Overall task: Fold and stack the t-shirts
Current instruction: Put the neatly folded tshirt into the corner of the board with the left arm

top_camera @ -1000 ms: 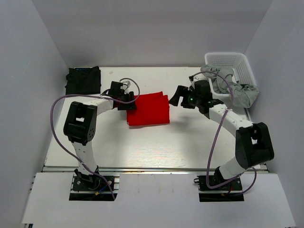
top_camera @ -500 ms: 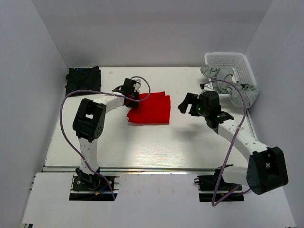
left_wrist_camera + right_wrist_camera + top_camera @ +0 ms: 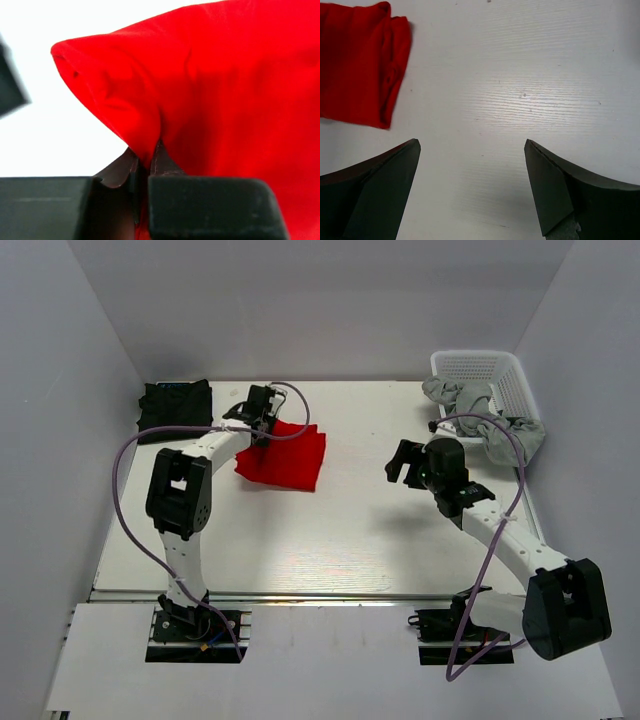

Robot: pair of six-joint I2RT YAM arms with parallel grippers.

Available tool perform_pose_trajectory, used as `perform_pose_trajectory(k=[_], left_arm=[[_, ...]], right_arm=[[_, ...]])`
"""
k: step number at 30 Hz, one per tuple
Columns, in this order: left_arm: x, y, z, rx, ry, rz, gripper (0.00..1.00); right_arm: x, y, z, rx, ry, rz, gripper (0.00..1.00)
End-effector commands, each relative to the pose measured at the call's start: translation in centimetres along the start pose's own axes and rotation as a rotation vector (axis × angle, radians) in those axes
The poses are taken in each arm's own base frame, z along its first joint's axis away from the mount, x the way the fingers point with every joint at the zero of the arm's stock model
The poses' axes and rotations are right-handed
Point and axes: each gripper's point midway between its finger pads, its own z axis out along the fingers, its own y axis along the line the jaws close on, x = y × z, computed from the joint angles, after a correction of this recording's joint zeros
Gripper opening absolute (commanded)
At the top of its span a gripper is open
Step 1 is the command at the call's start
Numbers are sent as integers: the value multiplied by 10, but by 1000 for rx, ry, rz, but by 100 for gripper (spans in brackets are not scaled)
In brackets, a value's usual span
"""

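Note:
The folded bright red t-shirt [image 3: 288,456] lies on the white table, left of centre. My left gripper [image 3: 262,428] is shut on its far left corner; in the left wrist view the red cloth [image 3: 215,90] is pinched between the jaws. The right wrist view shows the red shirt's edge [image 3: 362,65] at upper left. The folded black t-shirt [image 3: 175,408] with a blue neck label lies at the far left corner. My right gripper [image 3: 402,462] is open and empty over bare table, right of the red shirt.
A white lattice basket [image 3: 490,380] stands at the far right with grey cloth [image 3: 500,430] spilling over its front rim. Grey walls enclose the table on three sides.
My left gripper has dragged the red shirt left and toward the back, nearer the black shirt. My right arm has drawn back to the right and toward the near side.

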Motion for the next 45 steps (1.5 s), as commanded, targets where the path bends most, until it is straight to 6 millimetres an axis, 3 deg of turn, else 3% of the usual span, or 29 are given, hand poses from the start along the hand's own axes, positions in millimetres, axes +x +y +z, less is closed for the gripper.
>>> perform_pose_trajectory(k=[1, 5, 12, 18, 21, 22, 23, 29, 30, 32, 38, 40, 45], left_arm=[[-53, 63, -49, -206, -131, 81, 0], [-60, 106, -63, -300, -155, 99, 0], [-108, 151, -102, -350, -293, 178, 0], [-130, 191, -117, -435, -367, 225, 0], [-142, 209, -114, -475, -373, 227, 0], [-133, 204, -95, -445, -316, 234, 0], [-145, 219, -103, -468, -333, 217, 0], [-144, 263, -81, -559, -293, 138, 0], [-139, 265, -68, -543, -279, 126, 0], [-139, 272, -63, -535, -290, 107, 0], [-111, 295, -29, -528, -238, 67, 0], [-109, 317, -31, -584, -246, 38, 0], [-102, 340, -14, -635, -265, 8, 0]], right_arm=[[-5, -7, 4, 34, -21, -23, 90], [0, -10, 9, 46, -6, -18, 90], [4, -6, 24, 32, 35, -25, 90], [8, 5, 34, -19, 71, -13, 90], [9, 5, 37, -18, 81, -11, 90], [11, 5, 38, -15, 88, -10, 90], [11, 3, 41, -8, 93, -7, 90], [12, 11, 46, -37, 118, 6, 90], [13, 10, 48, -33, 123, 6, 90], [11, 10, 49, -32, 121, 7, 90], [11, 19, 50, -69, 138, 7, 90], [12, 19, 51, -70, 143, 10, 90], [10, 24, 51, -83, 144, 11, 90]])
